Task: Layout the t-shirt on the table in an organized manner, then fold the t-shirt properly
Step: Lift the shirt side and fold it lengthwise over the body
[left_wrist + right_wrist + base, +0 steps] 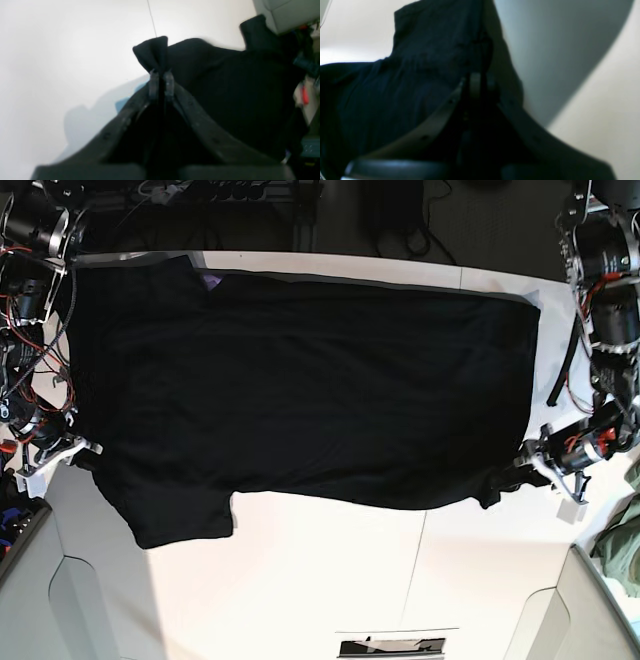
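The black t-shirt (300, 380) lies spread across the white table (330, 580), with a bit of purple print (210, 280) near its far edge. In the base view my left gripper (508, 472) is at the shirt's right near corner. In the left wrist view, that gripper (161, 73) is shut on a pinched tuft of the t-shirt (225, 82). My right gripper (92, 452) is at the shirt's left edge, by the sleeve. Up close, it (480, 76) is shut on a fold of the black t-shirt (420, 75), and the cloth hides part of its tips.
An olive-green garment (625, 550) lies off the table at the right edge. A thin dark seam (420, 560) crosses the tabletop. Cables and equipment (250, 200) sit behind the far edge. Grey panels (40, 600) flank the near corners.
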